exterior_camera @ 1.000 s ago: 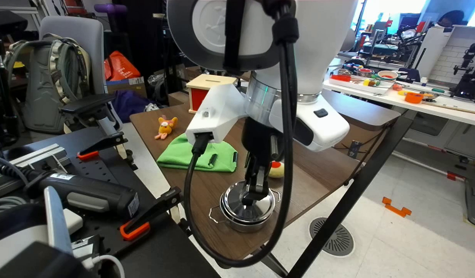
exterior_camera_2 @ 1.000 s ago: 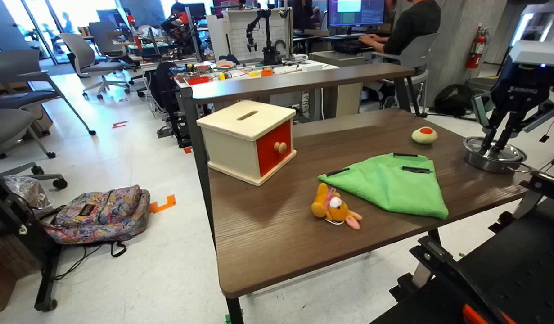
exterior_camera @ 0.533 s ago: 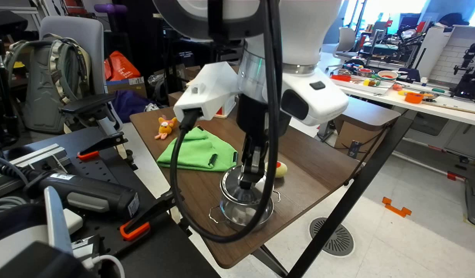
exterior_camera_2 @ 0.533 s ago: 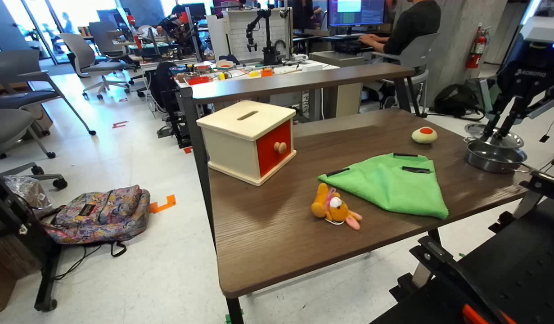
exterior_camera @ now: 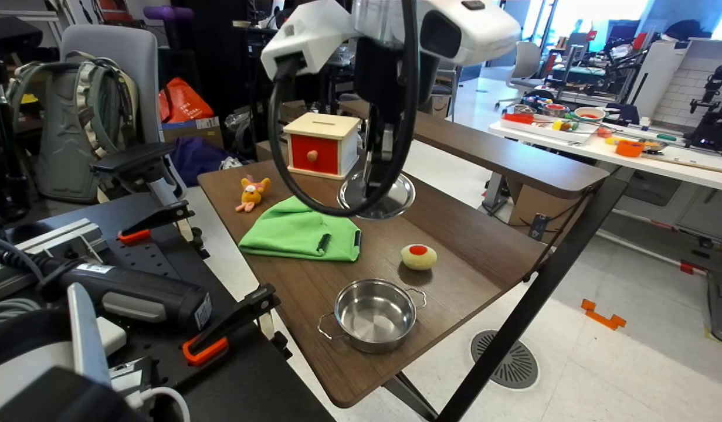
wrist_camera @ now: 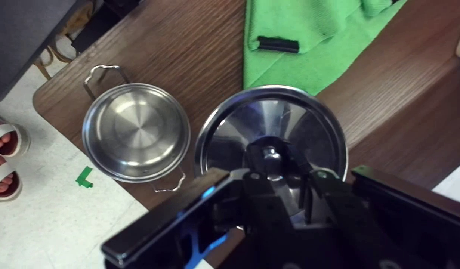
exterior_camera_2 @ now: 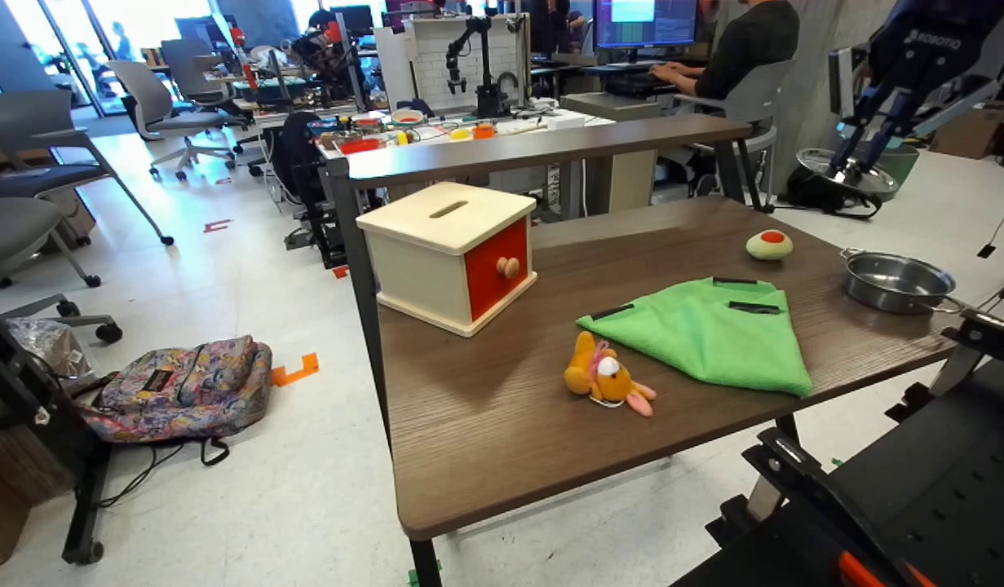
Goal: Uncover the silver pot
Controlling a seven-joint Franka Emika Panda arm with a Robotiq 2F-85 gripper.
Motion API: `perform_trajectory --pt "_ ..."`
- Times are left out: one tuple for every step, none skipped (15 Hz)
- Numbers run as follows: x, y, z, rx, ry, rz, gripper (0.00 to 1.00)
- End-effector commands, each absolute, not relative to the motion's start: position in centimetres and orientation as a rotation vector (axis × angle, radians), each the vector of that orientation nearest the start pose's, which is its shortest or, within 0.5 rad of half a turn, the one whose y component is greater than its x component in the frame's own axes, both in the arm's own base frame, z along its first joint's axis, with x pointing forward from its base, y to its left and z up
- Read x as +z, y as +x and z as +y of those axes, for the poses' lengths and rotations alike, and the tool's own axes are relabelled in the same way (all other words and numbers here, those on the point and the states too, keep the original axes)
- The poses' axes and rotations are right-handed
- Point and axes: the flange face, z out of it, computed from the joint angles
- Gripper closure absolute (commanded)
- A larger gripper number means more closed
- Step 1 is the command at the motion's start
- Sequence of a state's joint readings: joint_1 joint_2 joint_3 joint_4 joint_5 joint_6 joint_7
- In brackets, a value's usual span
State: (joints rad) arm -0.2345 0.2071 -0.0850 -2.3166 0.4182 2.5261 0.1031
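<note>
Silver pot (exterior_camera: 375, 316), one: small, round, shallow, shiny steel; two wavy wire loop handles on opposite sides; top uncovered, the polished inside base in view; stands upright on the tabletop (exterior_camera_2: 510, 456), close to a corner

Lid (exterior_camera_2: 869, 181), one: round, mirror-bright, with a raised rim; off the pot and in the air, tilted in an exterior view

Jaws, one pair: drawn close together, pinching the lid at its middle; well apart from the pot

Green cloth (exterior_camera: 296, 231), one: folded, black strips on it; lies beside an edge of the tabletop that runs to the pot's corner

Plush toy (exterior_camera_2: 599, 375), one: orange and pink; lies just beside the cloth, near the same edge

Round object (exterior_camera: 418, 258), one: pale yellow, red patch on top; near the pot

Wooden box (exterior_camera_2: 432, 265), one: slotted top, red drawer front; near the edge farthest from the pot
</note>
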Motion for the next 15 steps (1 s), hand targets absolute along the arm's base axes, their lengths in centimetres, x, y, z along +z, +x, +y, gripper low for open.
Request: perform_trajectory --pt "27.5 52.1 -14.2 -0.034 -2.692 1.007 0.95" --pt "27.7 53.1 -13.6 -0.032 -2.697 0.988 0.95" --pt "28.0 54.0 -13.0 -0.031 -2.697 0.967 0.95" --pt "28.3 54.9 -12.4 -0.026 -2.699 0.945 0.95" --pt "28.5 55.9 -11.9 -0.027 -2.7 0.93 0.95" --pt "28.6 56.9 -11.4 -0.028 -2.7 0.918 0.95" --pt "28.6 57.9 -10.9 -0.028 -2.703 0.911 0.95" --pt "28.4 58.8 -10.6 -0.027 -2.706 0.906 0.95" --pt "27.9 59.6 -10.2 -0.027 -2.714 0.907 0.95" --pt "27.2 60.3 -9.9 -0.022 -2.721 0.91 0.95" --pt "26.4 60.9 -9.7 -0.016 -2.727 0.915 0.95" --pt "25.2 61.4 -9.5 0.003 -2.737 0.923 0.95" --pt "24.1 61.8 -9.4 0.023 -2.745 0.931 0.95" --pt "22.8 62.2 -9.3 0.041 -2.751 0.94 0.95" --pt "21.6 62.5 -9.2 0.064 -2.754 0.95 0.95"
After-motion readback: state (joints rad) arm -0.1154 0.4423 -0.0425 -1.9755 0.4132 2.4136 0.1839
